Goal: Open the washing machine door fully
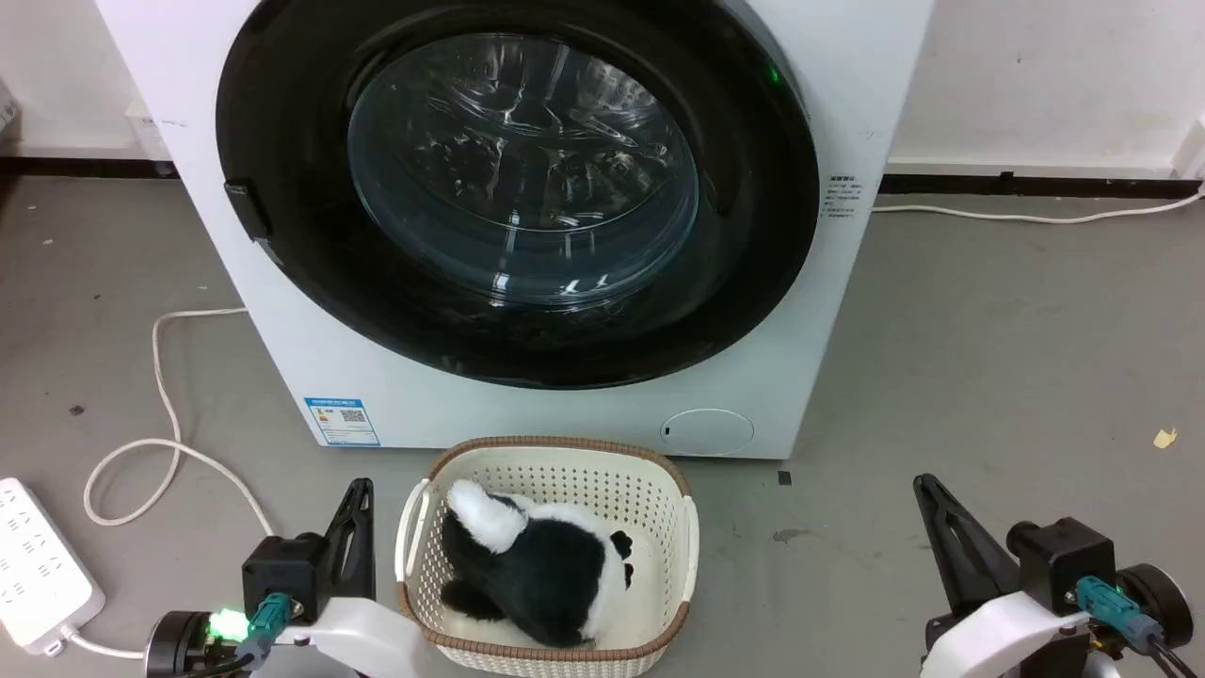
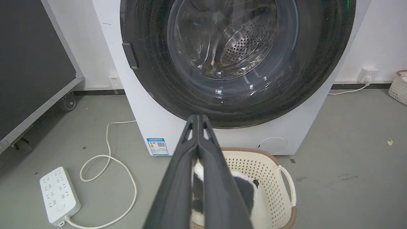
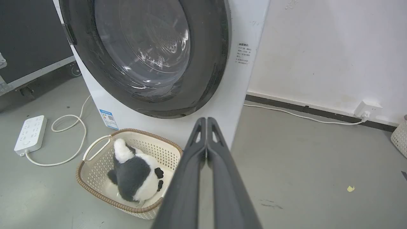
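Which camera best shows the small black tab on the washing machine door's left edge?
Left wrist view: the tab stands sharp against the white washing machine, on the closed washing machine door. Head view shows it smaller at the door's left rim; right wrist view catches it obliquely, near the top-left corner.

Grey floor (image 1: 988, 377), with a few dark marks. Standing on it are the white washing machine (image 1: 527, 419), set back near the wall, and a cream perforated basket (image 1: 555, 443) just in front of the machine's lower edge. Left side: a white power strip (image 1: 38, 556) with its cord (image 1: 165, 377) looped toward the machine. Right side: a white cable (image 1: 1036, 217) along the wall foot and a small yellow scrap (image 1: 1165, 437), well apart from the basket.
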Available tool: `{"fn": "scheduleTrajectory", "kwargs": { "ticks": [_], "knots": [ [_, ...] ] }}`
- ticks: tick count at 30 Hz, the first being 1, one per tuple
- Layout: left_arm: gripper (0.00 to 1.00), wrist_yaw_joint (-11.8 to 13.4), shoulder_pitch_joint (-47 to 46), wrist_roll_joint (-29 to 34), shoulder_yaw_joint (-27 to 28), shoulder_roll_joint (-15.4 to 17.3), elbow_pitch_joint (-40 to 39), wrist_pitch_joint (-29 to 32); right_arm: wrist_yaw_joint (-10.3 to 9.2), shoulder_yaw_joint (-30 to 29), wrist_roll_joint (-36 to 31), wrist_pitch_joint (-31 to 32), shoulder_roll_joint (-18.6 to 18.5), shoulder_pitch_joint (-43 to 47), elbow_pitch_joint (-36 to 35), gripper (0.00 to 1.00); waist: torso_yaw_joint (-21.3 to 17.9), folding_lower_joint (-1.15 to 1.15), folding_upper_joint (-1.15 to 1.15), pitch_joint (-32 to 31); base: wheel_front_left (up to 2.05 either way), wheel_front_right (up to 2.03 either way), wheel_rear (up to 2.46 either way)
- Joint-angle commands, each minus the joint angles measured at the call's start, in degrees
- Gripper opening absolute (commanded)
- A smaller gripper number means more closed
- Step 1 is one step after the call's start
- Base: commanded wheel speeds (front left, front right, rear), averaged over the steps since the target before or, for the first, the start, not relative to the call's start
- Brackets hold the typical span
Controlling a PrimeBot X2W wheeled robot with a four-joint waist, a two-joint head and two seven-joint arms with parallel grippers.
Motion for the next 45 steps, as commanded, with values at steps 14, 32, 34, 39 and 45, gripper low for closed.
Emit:
{"fn": "scheduleTrajectory", "kwargs": {
  "ticks": [14,32,34,39,45],
  "knots": [
    [0.0,0.1,-0.9,0.5,0.1,0.0,-0.2,0.0,-0.08,0.0,-0.4,0.0,0.4,-0.7,-0.3,0.0,0.0,0.0,0.0,0.0,0.0,0.0,0.0],
    [0.0,0.1,-0.9,0.5,0.1,0.0,-0.2,0.0,-0.08,0.0,-0.4,0.0,0.4,-0.7,-0.3,0.0,0.0,0.0,0.0,0.0,0.0,0.0,0.0],
    [0.0,0.1,-0.9,0.5,0.1,0.0,-0.2,0.0,-0.08,0.0,-0.4,0.0,0.4,-0.7,-0.3,0.0,0.0,0.0,0.0,0.0,0.0,0.0,0.0],
    [0.0,0.1,-0.9,0.5,0.1,0.0,-0.2,0.0,-0.08,0.0,-0.4,0.0,0.4,-0.7,-0.3,0.0,0.0,0.0,0.0,0.0,0.0,0.0,0.0],
    [0.0,0.1,-0.9,0.5,0.1,0.0,-0.2,0.0,-0.08,0.0,-0.4,0.0,0.4,-0.7,-0.3,0.0,0.0,0.0,0.0,0.0,0.0,0.0,0.0]
  ]
}}
